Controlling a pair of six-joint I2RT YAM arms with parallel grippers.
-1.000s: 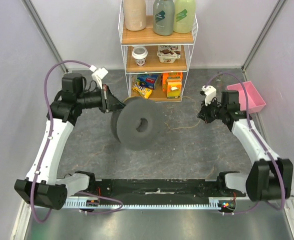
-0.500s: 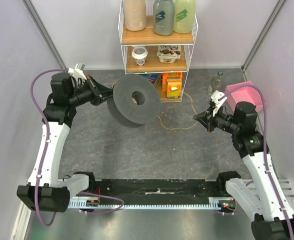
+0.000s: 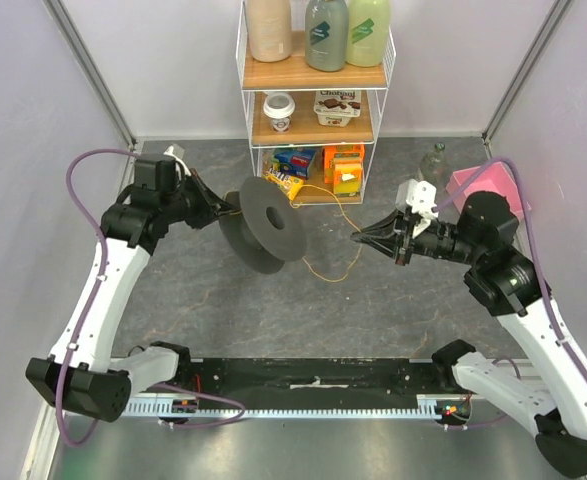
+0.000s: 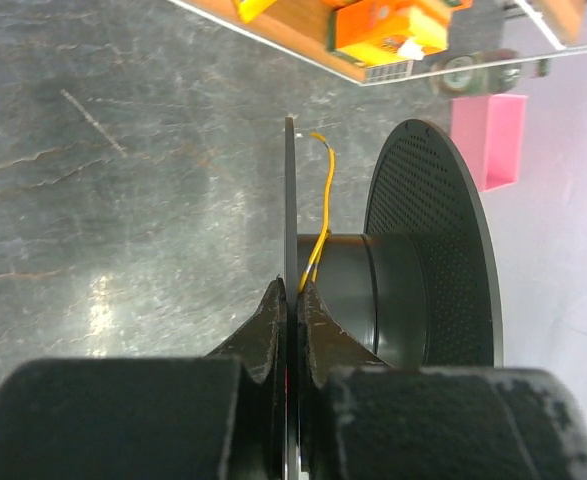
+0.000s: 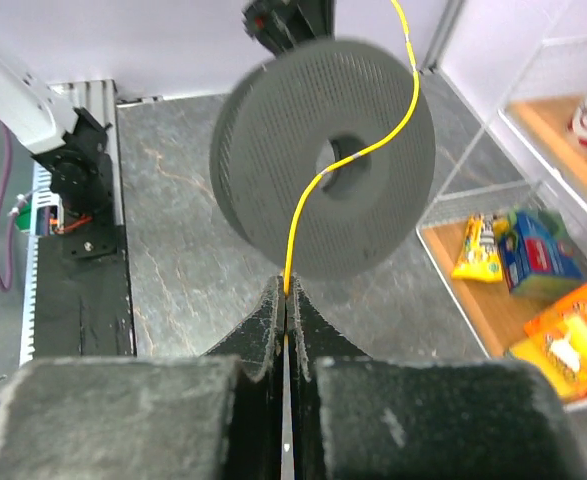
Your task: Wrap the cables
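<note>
The dark grey round spool (image 3: 269,226) is held off the floor, tilted. My left gripper (image 3: 229,209) is shut on the edge of its near thin flange (image 4: 290,200). The hub (image 4: 345,288) and the perforated far flange (image 4: 435,250) show in the left wrist view. The thin yellow cable (image 3: 325,268) runs from the spool, sags in a loop to the floor and rises to my right gripper (image 3: 357,239), which is shut on it. In the right wrist view the cable (image 5: 371,150) leaves the shut gripper (image 5: 286,288) and crosses in front of the spool (image 5: 323,170). A strand (image 4: 324,205) lies on the hub.
A white wire shelf rack (image 3: 318,100) with bottles, cups and snack packs stands just behind the spool. A pink bin (image 3: 495,192) and a small bottle (image 3: 433,160) are at the back right. The black base rail (image 3: 313,385) runs along the near edge.
The left arm has turned and lowered the spool, which now shows more edge-on. The right gripper has moved left toward the spool with the cable, and the loop has shortened.
</note>
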